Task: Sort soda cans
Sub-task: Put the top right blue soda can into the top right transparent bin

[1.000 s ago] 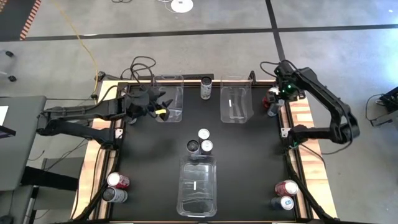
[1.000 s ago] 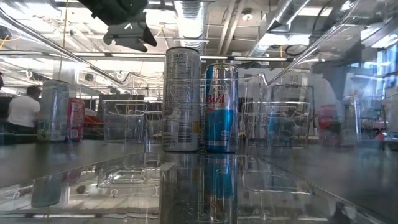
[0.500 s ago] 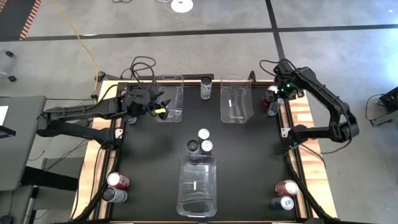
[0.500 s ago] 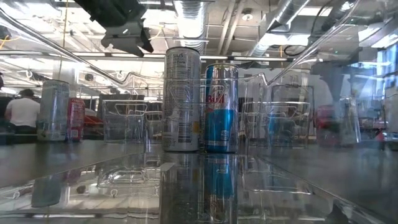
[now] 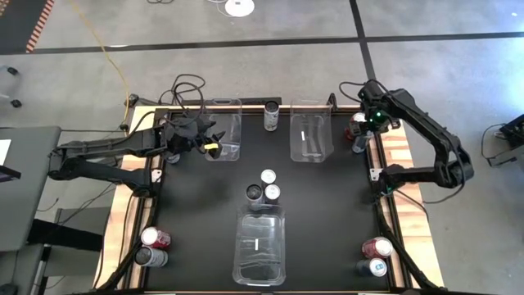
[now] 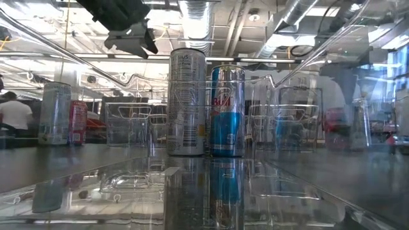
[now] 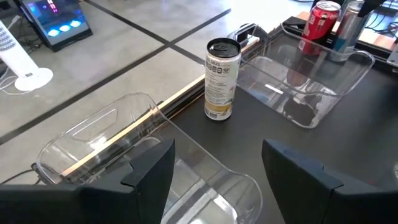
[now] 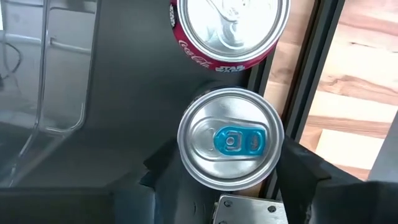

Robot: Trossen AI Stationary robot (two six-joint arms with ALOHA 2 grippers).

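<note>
Red can (image 8: 227, 28) touching blue-tab can (image 8: 231, 138) – clear bin (image 8: 43, 81) beside

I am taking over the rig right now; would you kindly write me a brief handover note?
Right end effector: fingers either side of the blue-tab can beside a red can at the far right edge; grip not confirmed.
Left end effector: open, empty, over the far-left bin.
Cans: one between the far bins, three mid-table, pairs at both near corners.
Done: all three bins appear empty.
Left: sort every can.
</note>
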